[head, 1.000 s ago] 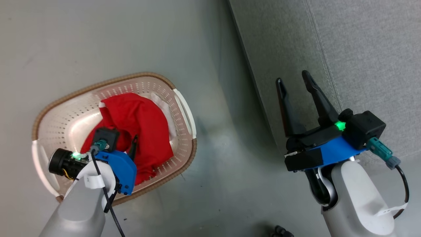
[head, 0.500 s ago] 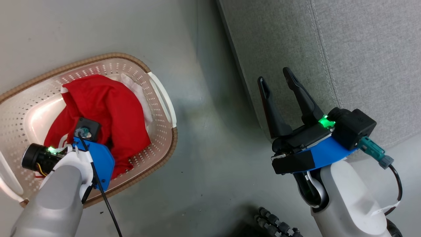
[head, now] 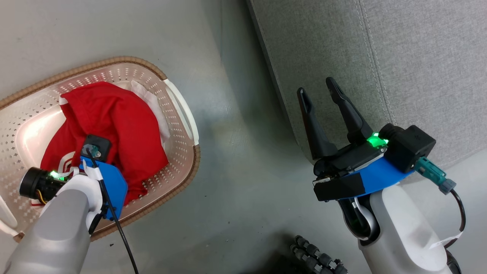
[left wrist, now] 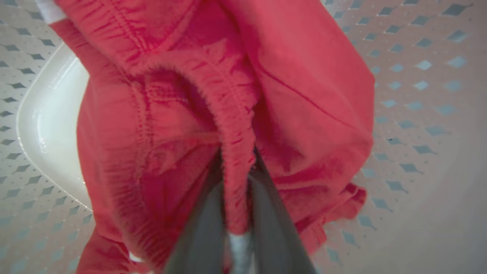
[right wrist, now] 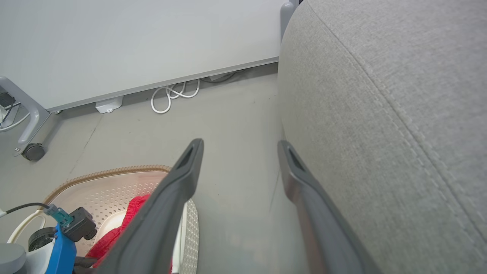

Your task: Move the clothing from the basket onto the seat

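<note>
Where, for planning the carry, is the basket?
Head view, left side: the basket sits on the floor, red clothing inside, the grey seat to its right.

The right gripper (right wrist: 239, 144) stood spread wide at bottom centre, above the floor (right wrist: 236, 114). The grey seat (right wrist: 380, 114) took up the frame's right side. At lower left, red clothing (right wrist: 135, 213) lay in the basket (right wrist: 106, 173).
</note>
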Tool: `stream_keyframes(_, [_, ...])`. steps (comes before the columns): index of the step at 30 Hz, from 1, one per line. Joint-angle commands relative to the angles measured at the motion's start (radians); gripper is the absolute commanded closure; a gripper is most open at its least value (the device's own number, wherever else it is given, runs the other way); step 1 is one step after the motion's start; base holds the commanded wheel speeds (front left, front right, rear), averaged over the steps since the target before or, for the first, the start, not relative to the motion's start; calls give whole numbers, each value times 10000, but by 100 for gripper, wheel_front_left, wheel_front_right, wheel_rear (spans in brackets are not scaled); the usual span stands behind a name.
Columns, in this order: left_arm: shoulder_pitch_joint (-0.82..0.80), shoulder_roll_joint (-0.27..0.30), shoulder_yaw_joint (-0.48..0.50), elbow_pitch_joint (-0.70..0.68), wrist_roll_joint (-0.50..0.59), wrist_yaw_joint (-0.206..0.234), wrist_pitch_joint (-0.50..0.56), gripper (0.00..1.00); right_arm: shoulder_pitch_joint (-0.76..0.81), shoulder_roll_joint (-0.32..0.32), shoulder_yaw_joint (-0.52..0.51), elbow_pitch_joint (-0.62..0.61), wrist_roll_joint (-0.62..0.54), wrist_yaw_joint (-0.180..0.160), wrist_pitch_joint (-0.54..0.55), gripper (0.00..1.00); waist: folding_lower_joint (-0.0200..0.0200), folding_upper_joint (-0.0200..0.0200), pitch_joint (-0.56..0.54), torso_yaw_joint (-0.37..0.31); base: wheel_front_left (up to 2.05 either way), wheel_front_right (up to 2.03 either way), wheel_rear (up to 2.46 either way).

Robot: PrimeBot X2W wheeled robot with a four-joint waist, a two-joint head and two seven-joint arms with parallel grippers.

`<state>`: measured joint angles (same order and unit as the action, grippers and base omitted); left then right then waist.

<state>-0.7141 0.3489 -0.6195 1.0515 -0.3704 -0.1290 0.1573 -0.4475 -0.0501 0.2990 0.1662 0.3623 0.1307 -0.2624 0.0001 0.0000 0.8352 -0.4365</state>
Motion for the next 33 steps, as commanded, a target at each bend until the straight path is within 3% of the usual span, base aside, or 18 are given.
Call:
stream_keyframes(1, [-18, 41, -37, -69, -79, -21, 45, 100, -151, -4, -27, -3, 34, 1, -37, 0, -1, 0, -7, 10, 0, 0, 0])
stream_keyframes(12, [23, 117, -395, -438, -450, -21, 114, 100, -236, -4, -114, 69, -104, 1, -37, 0, -1, 0, -109, 187, 0, 0, 0])
stream_keyframes(18, [19, -121, -474, -554, -591, -21, -193, 100, -264, -6, -256, 203, -275, 1, -37, 0, -1, 0, -512, 521, 0, 0, 0])
stream_keyframes(33, [433, -1281, -1006, -1050, -1230, -21, -2053, 100, 507, -9, -839, 1037, -950, 1, -37, 0, -1, 0, -3611, 1798, 0, 0, 0])
